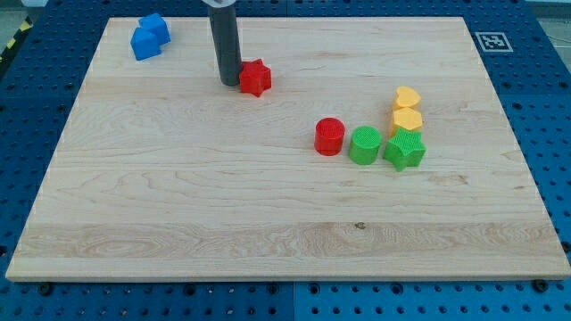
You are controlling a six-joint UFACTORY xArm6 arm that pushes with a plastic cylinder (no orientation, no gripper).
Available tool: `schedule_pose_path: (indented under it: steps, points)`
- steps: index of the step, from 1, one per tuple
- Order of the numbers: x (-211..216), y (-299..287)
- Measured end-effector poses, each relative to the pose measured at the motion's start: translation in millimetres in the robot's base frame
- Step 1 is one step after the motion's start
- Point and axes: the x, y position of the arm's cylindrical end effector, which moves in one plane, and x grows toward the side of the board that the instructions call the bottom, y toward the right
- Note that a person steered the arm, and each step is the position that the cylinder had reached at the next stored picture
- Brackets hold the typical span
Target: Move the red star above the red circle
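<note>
The red star (pixel 255 78) lies on the wooden board (pixel 178 196) near the view's top, left of centre. My tip (pixel 230 83) stands just left of the red star, touching or nearly touching it. The red circle (pixel 329 136) sits lower and to the right, near the board's middle. The star is up and to the left of the circle.
A green circle (pixel 364 145) sits right of the red circle, then a green star (pixel 405 150). A yellow heart (pixel 407 98) and a yellow hexagon (pixel 407 119) stand above the green star. Two blue blocks (pixel 149 37) lie at the top left corner.
</note>
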Motion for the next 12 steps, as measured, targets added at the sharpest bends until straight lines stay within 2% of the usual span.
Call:
schedule_pose_path:
  steps: [3, 6, 9, 11, 12]
  points:
    - [0, 33]
    - [-10, -7]
    - [-77, -20]
    - [-80, -15]
    - [-62, -3]
